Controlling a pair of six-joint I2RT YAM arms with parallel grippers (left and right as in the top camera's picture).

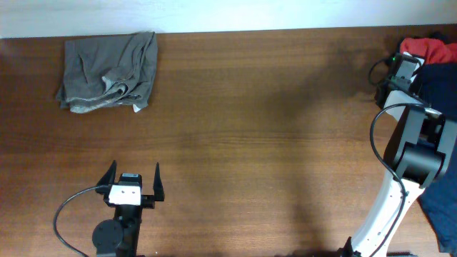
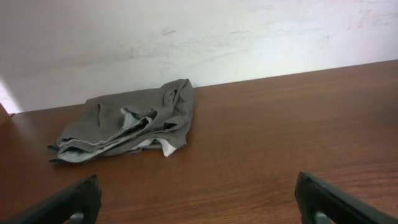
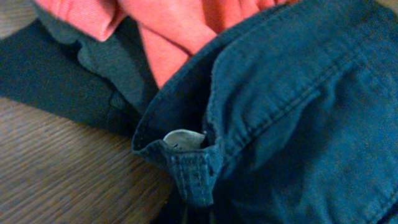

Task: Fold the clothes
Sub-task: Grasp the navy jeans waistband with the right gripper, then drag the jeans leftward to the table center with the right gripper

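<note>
My left tool [image 1: 134, 170] is raised in the lower left of the overhead view with its fingers spread wide and nothing between them. My right tool [image 1: 404, 66] is pushed in against the pile at the upper right edge of the worktop [image 1: 250, 143]; it is closed.

The navy garment [image 3: 298, 106] fills most of the right wrist view, lying over a red garment [image 3: 180, 31] and some darker grey cloth [image 3: 102, 62]. An olive-grey garment [image 1: 107, 71] sits bunched in the upper left, well apart from both arms.

The navy cloth looks like a thick, denim-like weave, so I expect it to be limp but fairly heavy, and likely to drag the red piece along if pulled fast. The stitched edge with the pale label [image 3: 183, 140] looks like the firmest place to pinch, since doubled seams slip less than a single layer.
</note>
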